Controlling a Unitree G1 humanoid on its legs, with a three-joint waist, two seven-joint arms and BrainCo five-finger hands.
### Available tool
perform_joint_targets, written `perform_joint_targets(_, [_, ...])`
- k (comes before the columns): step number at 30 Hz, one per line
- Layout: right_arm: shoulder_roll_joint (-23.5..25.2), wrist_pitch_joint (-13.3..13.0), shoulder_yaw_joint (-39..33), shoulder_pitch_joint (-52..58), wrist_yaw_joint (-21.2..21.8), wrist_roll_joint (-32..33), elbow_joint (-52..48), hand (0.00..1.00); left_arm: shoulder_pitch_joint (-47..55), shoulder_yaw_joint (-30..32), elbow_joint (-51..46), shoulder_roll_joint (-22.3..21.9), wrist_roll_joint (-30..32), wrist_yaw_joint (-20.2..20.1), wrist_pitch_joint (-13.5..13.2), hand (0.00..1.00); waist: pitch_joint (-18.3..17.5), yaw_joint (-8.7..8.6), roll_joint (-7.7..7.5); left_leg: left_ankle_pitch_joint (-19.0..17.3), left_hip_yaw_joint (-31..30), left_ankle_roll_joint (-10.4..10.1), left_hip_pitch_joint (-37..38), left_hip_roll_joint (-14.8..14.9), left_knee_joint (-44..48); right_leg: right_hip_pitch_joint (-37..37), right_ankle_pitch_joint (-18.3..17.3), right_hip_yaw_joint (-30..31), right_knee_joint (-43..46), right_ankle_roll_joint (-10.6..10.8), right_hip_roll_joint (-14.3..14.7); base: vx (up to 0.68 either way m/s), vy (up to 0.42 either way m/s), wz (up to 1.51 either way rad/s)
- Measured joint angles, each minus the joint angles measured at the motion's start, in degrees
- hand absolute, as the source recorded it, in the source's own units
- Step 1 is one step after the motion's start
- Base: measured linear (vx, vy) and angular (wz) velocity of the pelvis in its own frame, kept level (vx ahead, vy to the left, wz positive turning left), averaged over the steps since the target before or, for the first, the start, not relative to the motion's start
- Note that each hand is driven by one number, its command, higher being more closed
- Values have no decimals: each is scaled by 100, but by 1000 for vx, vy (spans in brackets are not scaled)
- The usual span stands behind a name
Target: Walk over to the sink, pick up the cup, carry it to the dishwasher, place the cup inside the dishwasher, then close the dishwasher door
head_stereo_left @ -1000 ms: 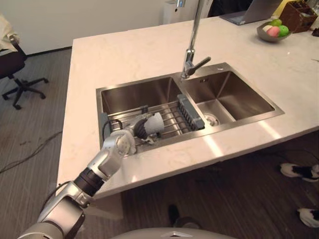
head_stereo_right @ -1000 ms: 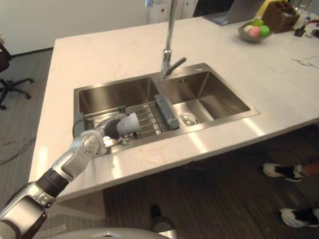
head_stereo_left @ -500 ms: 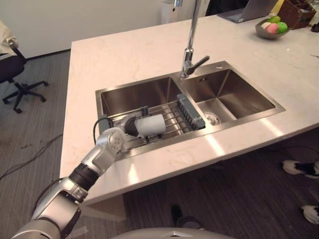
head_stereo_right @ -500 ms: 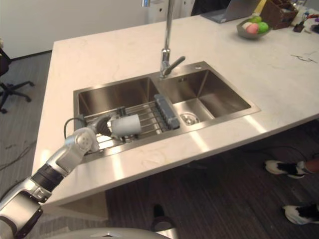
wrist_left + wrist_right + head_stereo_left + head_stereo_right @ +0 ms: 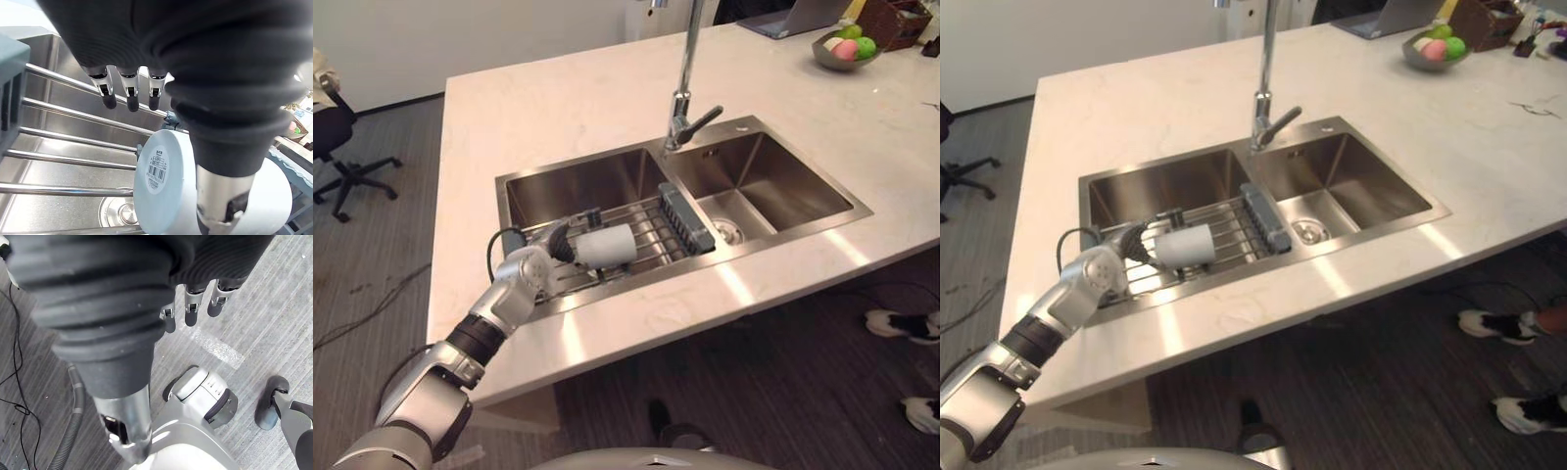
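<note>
Cup (image 5: 606, 247) sideways, beside left robot hand (image 5: 562, 244)

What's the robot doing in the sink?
The robot has its left hand down in the left basin of the sink. A white cup lies on its side on the wire rack there, right beside the hand's thumb. The fingers hang straight above the rack, so the cup isn't gripped yet. The right hand hangs open over the floor.
</note>
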Motion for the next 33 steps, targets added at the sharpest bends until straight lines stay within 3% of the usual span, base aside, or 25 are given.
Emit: perform_joint_targets(33, [68, -63, -200, -5, 9, -46, -11, 0, -142, -152, 247, -215, 5, -93, 19, 0, 212, -224, 214, 0, 131, -21, 12, 7, -3, -28, 6, 111, -4, 4, 31, -15, -6, -1])
